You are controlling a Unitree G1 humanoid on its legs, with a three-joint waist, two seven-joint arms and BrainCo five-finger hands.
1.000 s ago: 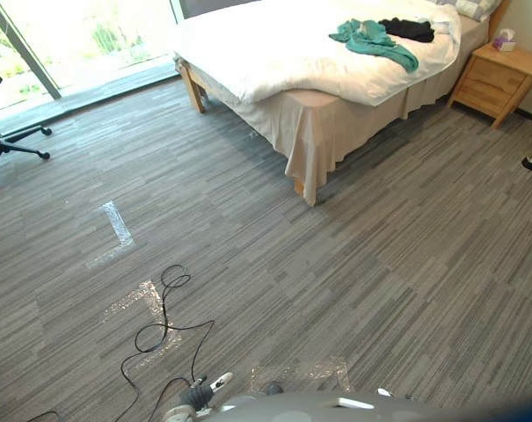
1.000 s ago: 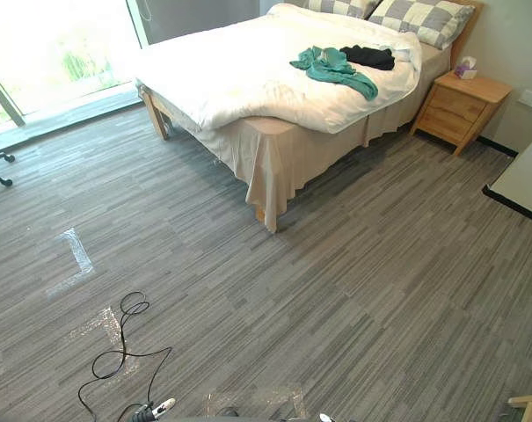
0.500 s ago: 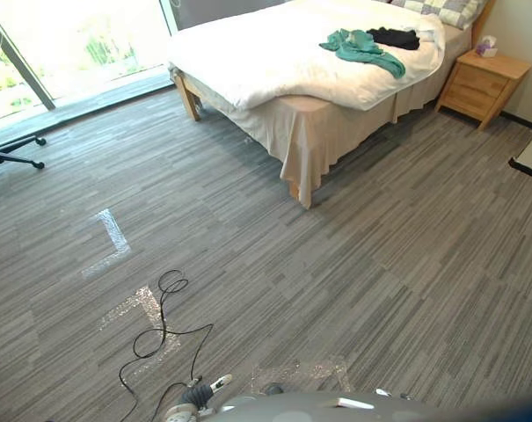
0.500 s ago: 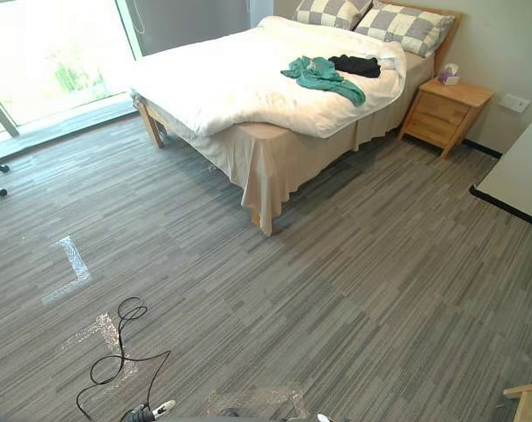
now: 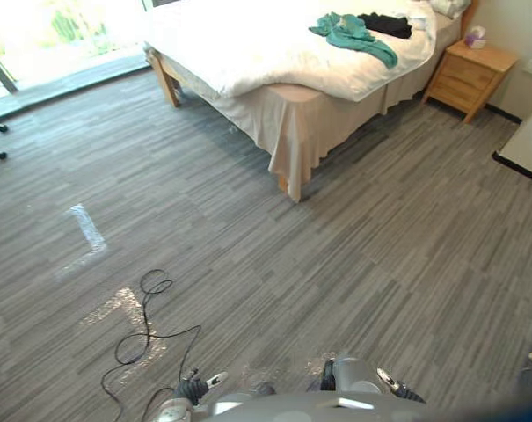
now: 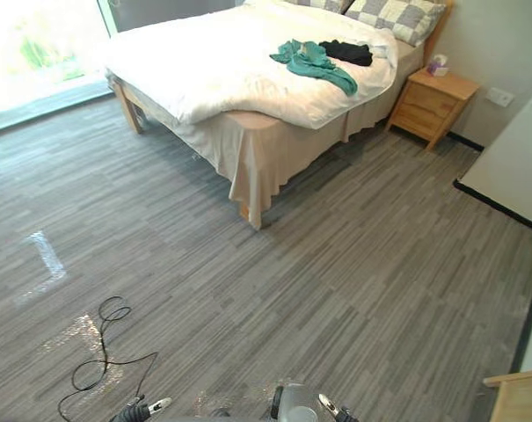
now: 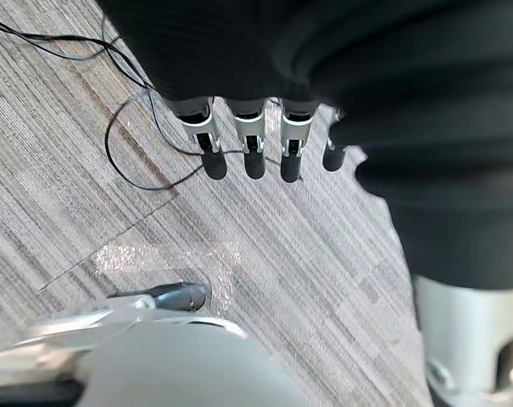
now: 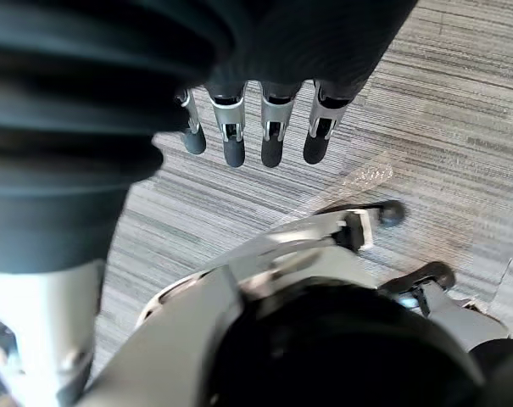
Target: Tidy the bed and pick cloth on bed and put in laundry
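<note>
- Left eye view: a bed (image 5: 248, 48) under a white duvet (image 5: 274, 35) stands at the far side of a grey carpet floor (image 5: 336, 264).
- A teal cloth (image 5: 352, 33) lies crumpled on the duvet towards the bed's head end, trailing to the side edge that faces a wooden nightstand (image 5: 470, 77).
- A black cloth (image 5: 384, 24) lies just beside the teal one, nearer the head end; both are well apart from the hands.
- A beige bed skirt (image 5: 292, 132) hangs at the bed's nearest foot corner.
- A tissue box (image 5: 476, 37) sits on the nightstand's top.
- Pale tape marks (image 5: 87, 230) lie on the carpet between the camera and the bed.
- Right eye view: checked pillows (image 6: 396, 18) rest along the bed's head edge, past the black cloth.
- A pale wall (image 6: 512, 167) with a dark skirting board comes in from the right, well apart from the bed, with open carpet between.
- A light wooden piece (image 6: 516, 400) shows at the lower right.
- Left wrist view: the left hand (image 7: 253, 144) hangs over the carpet, its fingers straight, loosely spread and touching nothing.
- Right wrist view: the right hand (image 8: 270, 136) hangs the same way, its fingers straight and relaxed above the carpet.
</note>
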